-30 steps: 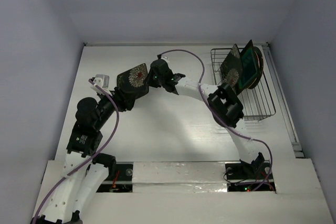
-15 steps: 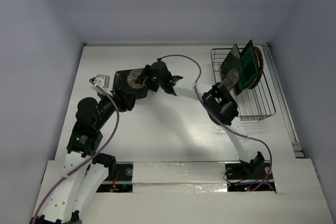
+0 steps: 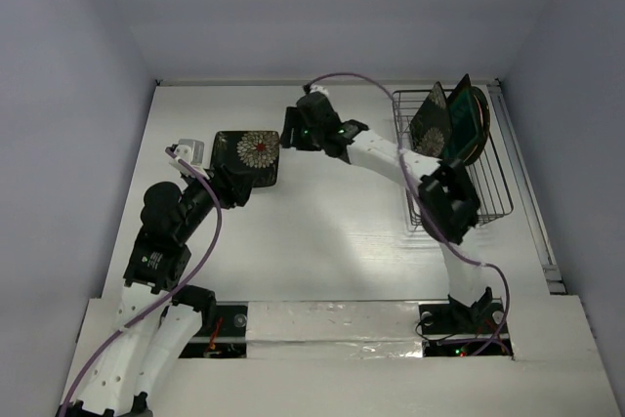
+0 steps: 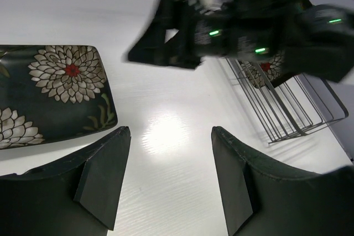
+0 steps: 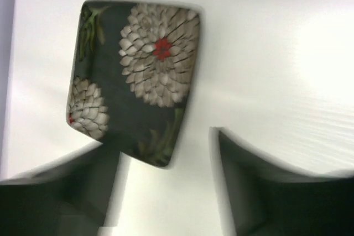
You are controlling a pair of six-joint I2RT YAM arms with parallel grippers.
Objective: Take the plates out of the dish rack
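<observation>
Black fingers of my left gripper [image 4: 170, 134] stand apart and empty, just beside the square flowered plate [image 3: 249, 155] lying flat on the white table [image 3: 322, 241]. Beyond it my right gripper [image 5: 165, 145] gapes empty just to the right of the plate. Further right, the wire dish rack [image 3: 488, 197] holds the other plates [image 3: 459, 124] upright.

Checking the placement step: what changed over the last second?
The floral plate, held tilted above the table by the right gripper, came down and now lies flat. That gripper let go and drew back toward the rack. The left gripper stayed open beside the plate, and the other plates stayed in the rack.
</observation>
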